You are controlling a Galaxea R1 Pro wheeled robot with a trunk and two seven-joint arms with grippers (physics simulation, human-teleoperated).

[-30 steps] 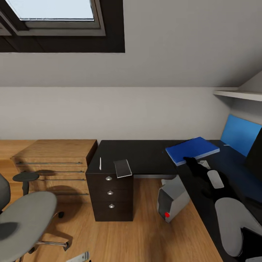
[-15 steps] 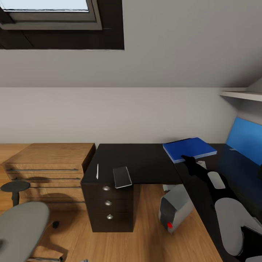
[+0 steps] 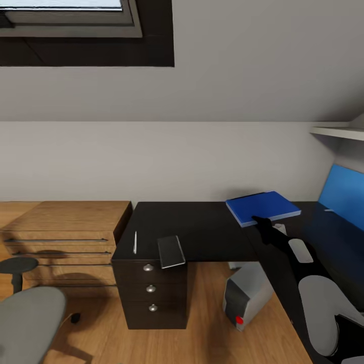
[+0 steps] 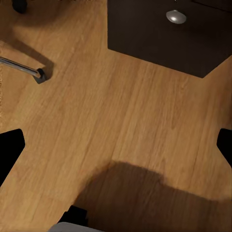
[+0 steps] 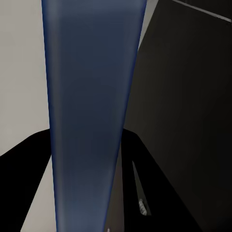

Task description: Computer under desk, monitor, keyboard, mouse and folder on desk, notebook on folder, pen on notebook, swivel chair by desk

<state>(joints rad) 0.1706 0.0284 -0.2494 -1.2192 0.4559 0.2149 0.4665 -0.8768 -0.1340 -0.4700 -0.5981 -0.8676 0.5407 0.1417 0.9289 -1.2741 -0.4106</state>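
In the head view the bright-blue folder (image 3: 263, 207) lies at the inner corner of the black desk (image 3: 207, 227), and my right gripper (image 3: 260, 221) is shut on its near edge. Between the black fingers (image 5: 145, 166) in the right wrist view, the folder (image 5: 89, 121) shows edge-on. I cannot tell if it rests on the top. The grey notebook (image 3: 171, 251) and the thin pen (image 3: 135, 241) lie on the desk above the drawer unit (image 3: 150, 290). The computer (image 3: 247, 296) stands under the desk. The swivel chair (image 3: 28, 323) is at lower left. My left gripper (image 4: 116, 147) hangs open over the floor.
Low light-wood shelving (image 3: 65, 227) stands left of the desk against the wall. A blue panel (image 3: 348, 194) and a white shelf (image 3: 336, 132) are at the right. The left wrist view shows a drawer knob (image 4: 176, 17) and a chrome chair leg (image 4: 21, 70).
The head view has shifted, so the desk sits lower and the chair further off the left edge. My right gripper still holds the folder at the desk corner.
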